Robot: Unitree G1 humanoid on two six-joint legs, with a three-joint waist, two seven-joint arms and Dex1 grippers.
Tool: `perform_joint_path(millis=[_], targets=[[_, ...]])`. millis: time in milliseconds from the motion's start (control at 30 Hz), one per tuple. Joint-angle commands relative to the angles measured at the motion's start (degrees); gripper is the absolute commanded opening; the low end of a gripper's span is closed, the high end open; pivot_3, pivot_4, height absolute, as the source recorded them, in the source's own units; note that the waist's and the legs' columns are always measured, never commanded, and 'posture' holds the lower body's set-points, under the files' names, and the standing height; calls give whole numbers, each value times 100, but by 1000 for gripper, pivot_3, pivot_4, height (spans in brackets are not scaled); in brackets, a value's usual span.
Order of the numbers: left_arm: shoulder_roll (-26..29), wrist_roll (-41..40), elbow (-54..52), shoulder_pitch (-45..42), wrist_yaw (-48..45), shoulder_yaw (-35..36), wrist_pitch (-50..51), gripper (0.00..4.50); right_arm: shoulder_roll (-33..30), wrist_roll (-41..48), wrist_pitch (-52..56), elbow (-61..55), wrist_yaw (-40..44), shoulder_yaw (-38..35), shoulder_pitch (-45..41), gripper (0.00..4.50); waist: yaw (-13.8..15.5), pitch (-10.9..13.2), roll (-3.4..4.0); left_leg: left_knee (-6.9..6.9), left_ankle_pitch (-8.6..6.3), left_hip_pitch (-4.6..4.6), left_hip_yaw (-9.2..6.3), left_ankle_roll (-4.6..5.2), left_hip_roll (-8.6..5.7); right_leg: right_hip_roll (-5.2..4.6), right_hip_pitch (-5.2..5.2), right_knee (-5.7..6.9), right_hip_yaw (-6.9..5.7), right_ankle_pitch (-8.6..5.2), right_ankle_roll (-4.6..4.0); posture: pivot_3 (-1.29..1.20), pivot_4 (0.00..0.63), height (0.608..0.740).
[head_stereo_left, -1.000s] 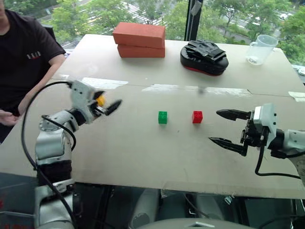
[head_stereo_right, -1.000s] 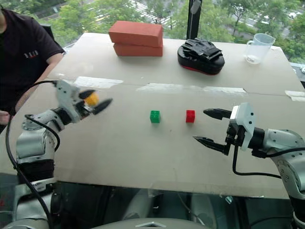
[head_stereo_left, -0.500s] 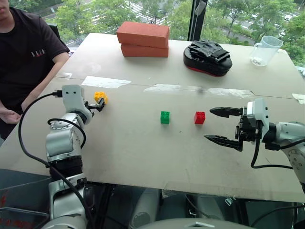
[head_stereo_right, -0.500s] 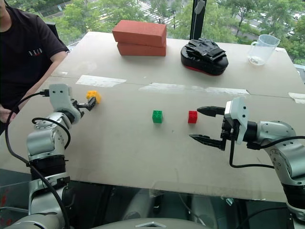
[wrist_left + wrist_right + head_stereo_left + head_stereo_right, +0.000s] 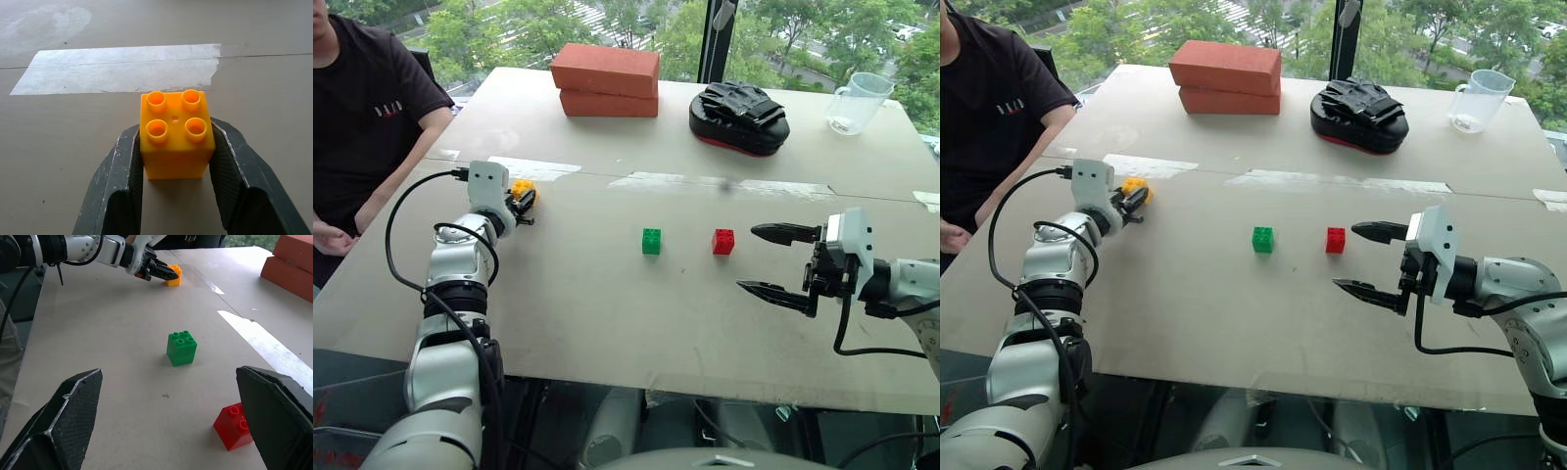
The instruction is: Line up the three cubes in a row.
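The only writing anywhere is a small pale mark on the chest of the black T-shirt worn by the person [image 5: 362, 108] seated at the table's left edge, too small to read.

Three studded plastic cubes rest on the matt beige tabletop [image 5: 607, 313], each glossy with four round studs on top. The yellow cube [image 5: 176, 134] sits near the left side, just short of a strip of shiny clear tape [image 5: 117, 73]; the left gripper [image 5: 176, 161] has its two black, finely ribbed fingers [image 5: 122, 171] pressed against the cube's opposite sides, clamped on it. The green cube [image 5: 651, 241] and the red cube [image 5: 723, 241] stand apart near the middle of the table, well away from the yellow one.

The right gripper [image 5: 781, 262] hangs to the right of the red cube, its two pointed black fingers [image 5: 788, 234] spread wide and holding nothing.

At the far side, two rough orange-red bricks [image 5: 605, 78] lie stacked, one on the other. Beside them is one black padded object [image 5: 738, 116] with a red rim, and farther right one clear plastic measuring jug [image 5: 855, 102].
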Motion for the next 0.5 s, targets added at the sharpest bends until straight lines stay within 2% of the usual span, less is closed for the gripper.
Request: perform_joint_path(millis=[33,100,167,267,400,500], targets=[[83,-301,-309,-49,-617,-13,-230,1263,-46,82,-12,-269,-110,-222,67,4500,-1,0,0,0,0,0,1,0,0,-1,0,0,0,0,0,0,150,740],[80,-579,-684,98,-1306,-83,-89,1263,-52,90,-22,-286,-135,-235,107,4500,-3,0,0,1,0,-2,1,0,0,-1,0,-1,0,0,0,0,150,740],[231,-927,-1305,381,-2455,-330,132,1263,-63,98,-35,-288,-133,-256,143,4500,-13,0,0,1,0,-3,1,0,0,-4,0,-2,0,0,-1,0,150,740],[467,-1017,-1730,640,-3615,-710,-217,1263,-75,73,-74,-263,-105,-261,172,4500,-68,0,1,-3,0,-5,2,-1,1,-7,-1,-9,0,-13,-24,0,150,740],[896,-776,-980,148,-5540,-1443,-812,1263,-85,7,-129,-287,-86,-254,236,4500,-111,0,1,-9,0,-4,0,0,1,-8,-1,-9,-3,-15,-27,0,150,740],[956,-484,-23,-433,-6315,-1789,-1540,1263,-80,-1,-135,-387,-115,-304,355,4500,-110,0,1,-9,0,-5,-2,1,1,-6,-1,-12,-9,-15,-27,0,150,740]])
